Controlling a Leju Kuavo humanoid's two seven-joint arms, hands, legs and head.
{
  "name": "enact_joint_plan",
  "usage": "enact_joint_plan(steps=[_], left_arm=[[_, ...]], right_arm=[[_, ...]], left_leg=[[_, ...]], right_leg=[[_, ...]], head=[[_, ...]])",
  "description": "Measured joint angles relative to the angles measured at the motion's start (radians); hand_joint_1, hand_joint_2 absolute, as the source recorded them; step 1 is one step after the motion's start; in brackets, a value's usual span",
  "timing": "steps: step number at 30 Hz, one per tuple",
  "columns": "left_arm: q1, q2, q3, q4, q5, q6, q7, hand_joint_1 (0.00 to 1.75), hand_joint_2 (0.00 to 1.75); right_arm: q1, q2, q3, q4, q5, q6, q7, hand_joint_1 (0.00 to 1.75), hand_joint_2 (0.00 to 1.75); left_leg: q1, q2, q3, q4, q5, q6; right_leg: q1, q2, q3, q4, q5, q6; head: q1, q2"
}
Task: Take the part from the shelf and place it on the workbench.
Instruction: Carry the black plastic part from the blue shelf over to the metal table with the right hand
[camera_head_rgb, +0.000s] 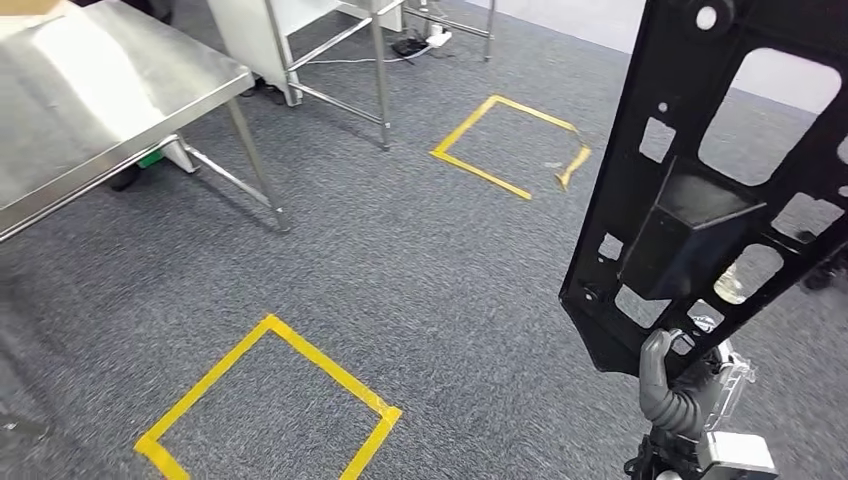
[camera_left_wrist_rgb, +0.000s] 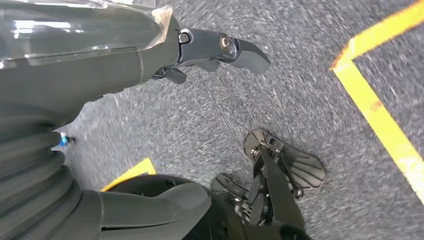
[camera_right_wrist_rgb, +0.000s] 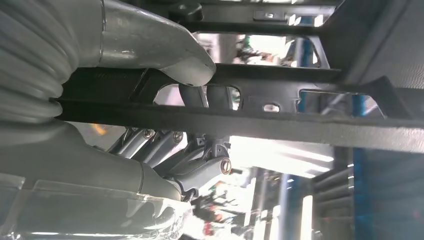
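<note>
Head view, far left: shiny stainless-steel workbench (camera_head_rgb: 95, 110) on thin metal legs; grey carpet floor (camera_head_rgb: 400, 270) beneath.
Floor marks: near yellow tape square (camera_head_rgb: 270, 405) in front; far yellow tape square (camera_head_rgb: 512, 145) beyond, near a white metal-framed rack (camera_head_rgb: 330, 45).
Part: large black plastic panel with cut-out openings (camera_head_rgb: 700, 190), upright at right, well apart from the workbench.
Right hand (camera_head_rgb: 672, 385): fingers wrapped around a bar of the panel near its lower end.
Right wrist view: grey thumb (camera_right_wrist_rgb: 165, 45) pressed on one face of the panel's bar (camera_right_wrist_rgb: 300, 122), dark fingers (camera_right_wrist_rgb: 200, 165) curled behind it.
Left hand (camera_left_wrist_rgb: 150, 55): left wrist view, over carpet; fingers (camera_left_wrist_rgb: 235, 50) extended, holding nothing.
</note>
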Motion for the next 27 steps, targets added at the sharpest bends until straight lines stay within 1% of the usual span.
enact_joint_plan(steps=[1, 2, 3, 4, 5, 6, 7, 8, 9, 10, 11, 12, 13, 14, 15, 16, 17, 18, 19, 20, 21, 22, 23, 24, 25, 26, 27], left_arm=[[0.0, 0.003, 0.0, 0.0, 0.001, -0.002, 0.0, 0.0, 1.75], [-0.001, 0.005, 0.0, 0.0, 0.002, -0.002, 0.0, 0.0, 1.75], [-0.002, 0.006, -0.001, 0.0, 0.003, -0.002, 0.003, 0.0, 1.75], [-0.001, 0.008, -0.002, 0.0, 0.003, 0.0, 0.009, 0.0, 1.75], [-0.001, 0.008, -0.003, 0.0, 0.003, 0.002, 0.018, 0.0, 1.75], [0.0, 0.009, -0.004, 0.0, 0.004, 0.006, 0.028, 0.0, 1.75], [0.0, 0.009, -0.004, 0.001, 0.006, 0.01, 0.039, 0.0, 1.75], [-0.002, 0.009, -0.004, 0.001, 0.008, 0.014, 0.046, 0.0, 1.75], [-0.005, 0.009, -0.004, 0.001, 0.009, 0.017, 0.05, 0.0, 1.75], [-0.008, 0.009, -0.004, 0.001, 0.011, 0.019, 0.052, 0.0, 1.75], [-0.01, 0.008, -0.004, 0.001, 0.012, 0.019, 0.054, 0.0, 1.75], [-0.011, 0.008, -0.004, 0.001, 0.014, 0.02, 0.055, 0.0, 1.75], [-0.011, 0.008, -0.004, 0.001, 0.016, 0.022, 0.057, 0.0, 1.75], [-0.011, 0.008, -0.004, 0.001, 0.019, 0.026, 0.058, 0.0, 1.75], [-0.011, 0.007, -0.004, 0.001, 0.022, 0.03, 0.06, 0.0, 1.75], [-0.013, 0.008, -0.004, 0.001, 0.025, 0.035, 0.062, 0.0, 1.75], [-0.015, 0.008, -0.004, 0.001, 0.028, 0.039, 0.064, 0.0, 1.75], [-0.018, 0.009, -0.004, 0.001, 0.03, 0.043, 0.065, 0.0, 1.75], [-0.02, 0.01, -0.004, 0.0, 0.031, 0.046, 0.066, 0.0, 1.75], [-0.021, 0.011, -0.004, 0.0, 0.03, 0.045, 0.067, 0.0, 1.75], [-0.02, 0.011, -0.004, 0.0, 0.029, 0.041, 0.068, 0.0, 1.75], [-0.019, 0.012, -0.004, 0.0, 0.028, 0.036, 0.068, 0.0, 1.75], [-0.019, 0.013, -0.004, 0.0, 0.027, 0.029, 0.069, 0.0, 1.75], [-0.02, 0.014, -0.004, 0.0, 0.027, 0.023, 0.071, 0.0, 1.75], [-0.021, 0.015, -0.004, 0.0, 0.027, 0.017, 0.073, 0.0, 1.75], [-0.023, 0.016, -0.004, 0.0, 0.027, 0.013, 0.077, 0.0, 1.75], [-0.024, 0.017, -0.004, 0.0, 0.027, 0.009, 0.08, 0.0, 1.75]], right_arm=[[-0.001, 0.006, 0.016, -0.009, 0.015, -0.014, 0.0, 1.75, 1.75], [0.0, 0.011, 0.032, -0.017, 0.027, -0.021, 0.0, 1.75, 1.75], [0.0, 0.016, 0.046, -0.024, 0.036, -0.025, 0.0, 1.75, 1.75], [-0.001, 0.021, 0.061, -0.029, 0.044, -0.024, 0.0, 1.75, 1.75], [-0.004, 0.026, 0.074, -0.033, 0.051, -0.021, 0.0, 1.75, 1.75], [-0.01, 0.031, 0.087, -0.035, 0.058, -0.017, 0.0, 1.75, 1.75], [-0.016, 0.039, 0.1, -0.037, 0.066, -0.01, 0.001, 1.75, 1.75], [-0.021, 0.047, 0.112, -0.038, 0.073, -0.005, 0.002, 1.75, 1.75], [-0.024, 0.055, 0.121, -0.04, 0.078, -0.001, 0.002, 1.75, 1.75], [-0.025, 0.063, 0.129, -0.041, 0.083, 0.001, 0.003, 1.75, 1.75], [-0.026, 0.069, 0.136, -0.042, 0.085, 0.002, 0.003, 1.75, 1.75], [-0.028, 0.073, 0.14, -0.042, 0.088, 0.003, 0.004, 1.75, 1.75], [-0.031, 0.077, 0.144, -0.042, 0.091, 0.006, 0.005, 1.75, 1.75], [-0.035, 0.081, 0.147, -0.042, 0.096, 0.012, 0.007, 1.75, 1.75], [-0.04, 0.087, 0.151, -0.042, 0.102, 0.019, 0.01, 1.75, 1.75], [-0.046, 0.094, 0.154, -0.042, 0.109, 0.028, 0.015, 1.75, 1.75], [-0.053, 0.101, 0.157, -0.042, 0.116, 0.036, 0.021, 1.75, 1.75], [-0.061, 0.108, 0.159, -0.042, 0.122, 0.043, 0.028, 1.75, 1.75], [-0.069, 0.115, 0.162, -0.041, 0.128, 0.048, 0.034, 1.75, 1.75], [-0.076, 0.121, 0.166, -0.04, 0.133, 0.052, 0.038, 1.75, 1.75], [-0.084, 0.128, 0.17, -0.039, 0.139, 0.054, 0.041, 1.75, 1.75], [-0.092, 0.134, 0.174, -0.038, 0.145, 0.055, 0.044, 1.75, 1.75], [-0.098, 0.14, 0.178, -0.037, 0.151, 0.054, 0.047, 1.75, 1.75], [-0.103, 0.144, 0.18, -0.037, 0.157, 0.053, 0.054, 1.75, 1.75], [-0.107, 0.147, 0.181, -0.037, 0.162, 0.052, 0.062, 1.75, 1.75], [-0.109, 0.148, 0.181, -0.037, 0.166, 0.051, 0.069, 1.75, 1.75], [-0.11, 0.149, 0.182, -0.037, 0.169, 0.051, 0.077, 1.75, 1.75]], left_leg=[[0.001, -0.016, -0.001, 0.005, -0.002, -0.007], [0.001, -0.029, -0.003, 0.008, -0.003, -0.014], [0.0, -0.039, -0.007, 0.011, -0.004, -0.021], [0.0, -0.048, -0.011, 0.011, -0.002, -0.027], [0.002, -0.056, -0.014, 0.009, 0.0, -0.031], [0.003, -0.047, -0.017, 0.011, 0.0, -0.035], [0.002, -0.021, -0.024, 0.026, -0.01, -0.039], [0.002, 0.013, -0.04, 0.059, -0.031, -0.043], [0.001, 0.051, -0.066, 0.114, -0.061, -0.046], [0.002, 0.076, -0.101, 0.183, -0.096, -0.05], [0.003, 0.085, -0.135, 0.249, -0.123, -0.051], [0.004, 0.088, -0.158, 0.293, -0.135, -0.052], [0.004, 0.09, -0.16, 0.299, -0.127, -0.051], [0.003, 0.095, -0.142, 0.264, -0.102, -0.047], [0.001, 0.11, -0.105, 0.197, -0.067, -0.04], [-0.004, 0.141, -0.065, 0.123, -0.041, -0.031], [-0.01, 0.168, -0.034, 0.065, -0.024, -0.024], [-0.017, 0.188, -0.017, 0.03, -0.018, -0.018], [-0.023, 0.194, -0.014, 0.018, -0.02, -0.014], [-0.025, 0.18, -0.016, 0.015, -0.019, -0.013], [-0.022, 0.164, -0.013, 0.009, -0.014, -0.01], [-0.017, 0.149, -0.009, 0.002, -0.009, -0.006], [-0.012, 0.134, -0.005, -0.006, -0.003, -0.002], [-0.007, 0.118, -0.001, -0.011, 0.002, 0.0], [-0.006, 0.101, -0.002, -0.012, 0.004, 0.003], [-0.005, 0.083, -0.003, -0.012, 0.004, 0.003], [-0.004, 0.064, -0.003, -0.011, 0.005, 0.003]], right_leg=[[-0.004, 0.018, 0.029, -0.068, 0.029, 0.009], [-0.006, 0.031, 0.048, -0.114, 0.047, 0.009], [-0.006, 0.04, 0.057, -0.135, 0.054, 0.003], [-0.002, 0.034, 0.058, -0.135, 0.055, -0.008], [-0.003, 0.023, 0.059, -0.135, 0.057, -0.019], [-0.003, 0.014, 0.061, -0.136, 0.06, -0.026], [-0.003, 0.003, 0.061, -0.137, 0.061, -0.034], [-0.004, -0.008, 0.061, -0.138, 0.062, -0.042], [-0.001, -0.021, 0.061, -0.138, 0.062, -0.048], [0.002, -0.035, 0.06, -0.138, 0.06, -0.053], [0.004, -0.05, 0.059, -0.138, 0.059, -0.056], [0.006, -0.066, 0.059, -0.138, 0.057, -0.058], [0.008, -0.081, 0.06, -0.138, 0.056, -0.059], [0.009, -0.095, 0.062, -0.138, 0.054, -0.061], [0.011, -0.108, 0.065, -0.138, 0.052, -0.062], [0.013, -0.119, 0.068, -0.138, 0.05, -0.062], [0.017, -0.129, 0.07, -0.138, 0.047, -0.059], [0.02, -0.14, 0.072, -0.138, 0.045, -0.056], [0.022, -0.151, 0.073, -0.139, 0.043, -0.052], [0.024, -0.164, 0.076, -0.141, 0.042, -0.048], [0.024, -0.17, 0.077, -0.141, 0.039, -0.044], [0.024, -0.156, 0.076, -0.132, 0.032, -0.04], [0.024, -0.127, 0.066, -0.107, 0.019, -0.039], [0.023, -0.088, 0.043, -0.059, -0.003, -0.04], [0.021, -0.051, 0.013, 0.005, -0.03, -0.042], [0.019, -0.032, -0.022, 0.074, -0.053, -0.043], [0.017, -0.024, -0.051, 0.124, -0.067, -0.04]], head=[[0.001, 0.0], [0.001, 0.0], [0.001, 0.0], [0.001, 0.0], [0.001, 0.0], [0.001, 0.0], [-0.001, 0.0], [-0.002, 0.0], [-0.004, 0.0], [-0.005, 0.0], [-0.005, 0.0], [-0.005, 0.0], [-0.005, 0.0], [-0.005, 0.0], [-0.005, 0.0], [-0.005, 0.0], [-0.005, 0.0], [-0.005, 0.0], [-0.004, 0.0], [-0.005, 0.0], [-0.005, 0.0], [-0.004, 0.0], [-0.004, 0.0], [-0.003, 0.0], [-0.003, 0.0], [-0.003, 0.0], [-0.003, 0.0]])
